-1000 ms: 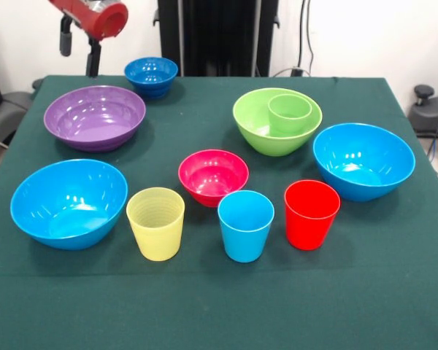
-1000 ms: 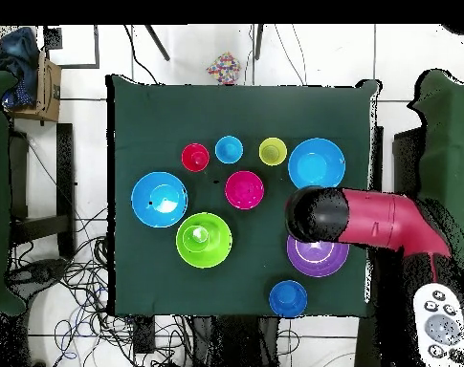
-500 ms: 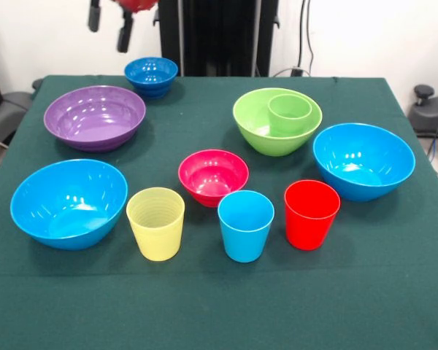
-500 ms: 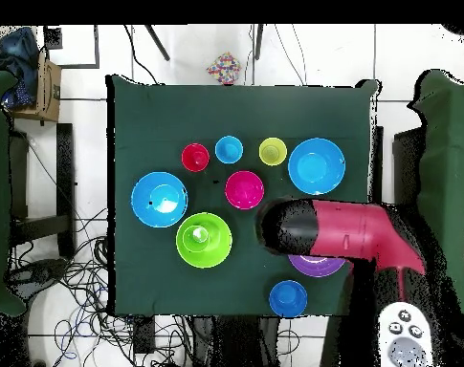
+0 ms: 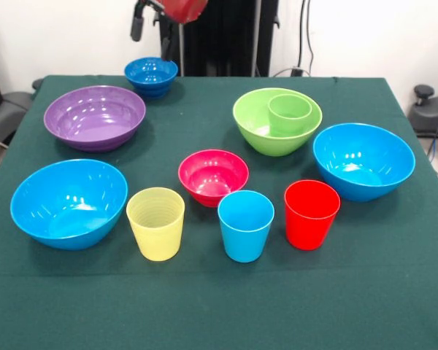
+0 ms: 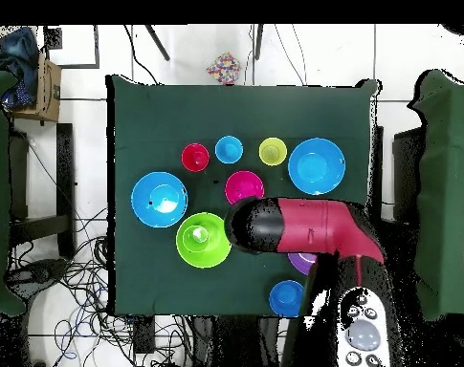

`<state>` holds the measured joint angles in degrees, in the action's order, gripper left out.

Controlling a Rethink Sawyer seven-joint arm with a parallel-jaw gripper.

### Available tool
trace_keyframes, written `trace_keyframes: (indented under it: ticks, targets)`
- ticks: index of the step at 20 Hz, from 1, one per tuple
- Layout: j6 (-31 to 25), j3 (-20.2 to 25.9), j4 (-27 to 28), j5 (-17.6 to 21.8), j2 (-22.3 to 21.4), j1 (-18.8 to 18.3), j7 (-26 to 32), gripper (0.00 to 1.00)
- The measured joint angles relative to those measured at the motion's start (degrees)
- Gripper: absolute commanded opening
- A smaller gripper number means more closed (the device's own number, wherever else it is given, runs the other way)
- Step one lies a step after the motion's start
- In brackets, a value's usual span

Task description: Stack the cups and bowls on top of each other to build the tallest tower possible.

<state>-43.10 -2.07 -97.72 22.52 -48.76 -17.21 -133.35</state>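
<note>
The green cup (image 5: 290,113) sits inside the large lime-green bowl (image 5: 259,137). The yellow cup (image 5: 155,223), light blue cup (image 5: 246,226) and red cup (image 5: 312,214) stand in a front row. The pink-red bowl (image 5: 213,176) is behind them. Light blue bowls lie at the left (image 5: 69,203) and the right (image 5: 363,161). The purple bowl (image 5: 95,117) and the dark blue bowl (image 5: 151,76) are at the back left. My gripper (image 5: 152,23) hangs open and empty, high above the table between the purple and lime-green bowls. In the overhead view my arm (image 6: 307,226) covers most of the purple bowl (image 6: 302,261).
The table (image 5: 219,299) has a dark green cloth. The black pedestal (image 5: 219,36) stands behind its far edge. Cables lie on the floor (image 6: 73,287) beside the table.
My arm has swung from above the purple bowl toward the table's middle, rightward in the front view. The gripper stays high and empty. No cup or bowl has moved.
</note>
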Motion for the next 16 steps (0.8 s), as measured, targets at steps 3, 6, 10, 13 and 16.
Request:
trace_keyframes:
  ticks: [3,6,10,13,16]
  targets:
    - [0.0,-0.7,0.0,-0.8,0.7,0.9,0.0,1.00]
    - [0.0,-1.5,0.0,-1.7,1.3,2.0,0.0,1.00]
    - [0.0,-2.8,0.1,-2.9,1.4,4.1,0.0,1.00]
    - [0.0,-4.5,0.4,-4.2,1.4,6.3,0.0,1.00]
    - [-0.1,-5.6,0.7,-5.2,1.4,8.0,0.0,1.00]
